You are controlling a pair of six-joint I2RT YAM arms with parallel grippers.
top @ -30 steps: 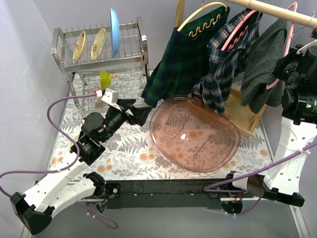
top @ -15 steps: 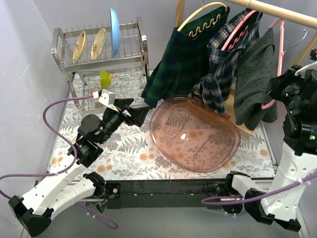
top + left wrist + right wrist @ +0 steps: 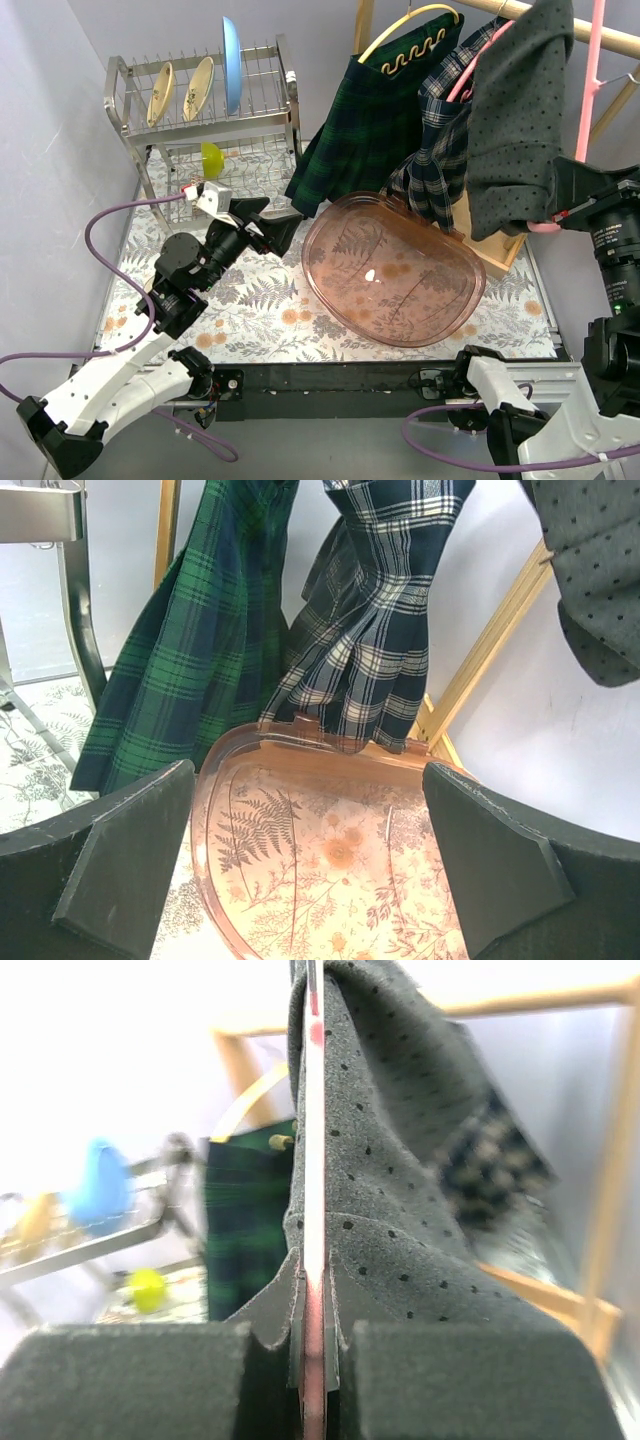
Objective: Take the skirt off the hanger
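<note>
Clamping right gripper (image 3: pixel 314 1360) tight on the pink hanger (image 3: pixel 595 80), dangling the grey dotted skirt (image 3: pixel 515 110) above the right side of the tray (image 3: pixel 420 300), with left gripper (image 3: pixel 268 218) gaping wide and empty, eyeing that soft, light, floppy hem as handhold.

A: How many skirts?
B: Three: a green tartan skirt (image 3: pixel 360 130), a navy checked skirt (image 3: pixel 440 150), a grey dotted skirt (image 3: pixel 515 120).
A: And hangers?
B: Three as well: one yellow hanger (image 3: pixel 388 30), a pink hanger (image 3: pixel 478 70) in the checked skirt, a second pink hanger (image 3: pixel 592 80) in the grey one.
A: On the worktop (image 3: pixel 260 300)?
B: One dish rack (image 3: pixel 200 120) at the far left corner, holding two cream plates (image 3: pixel 160 92), one blue plate (image 3: pixel 232 65) and one yellow-green cup (image 3: pixel 212 157). One amber tray (image 3: pixel 400 290) in the middle.
</note>
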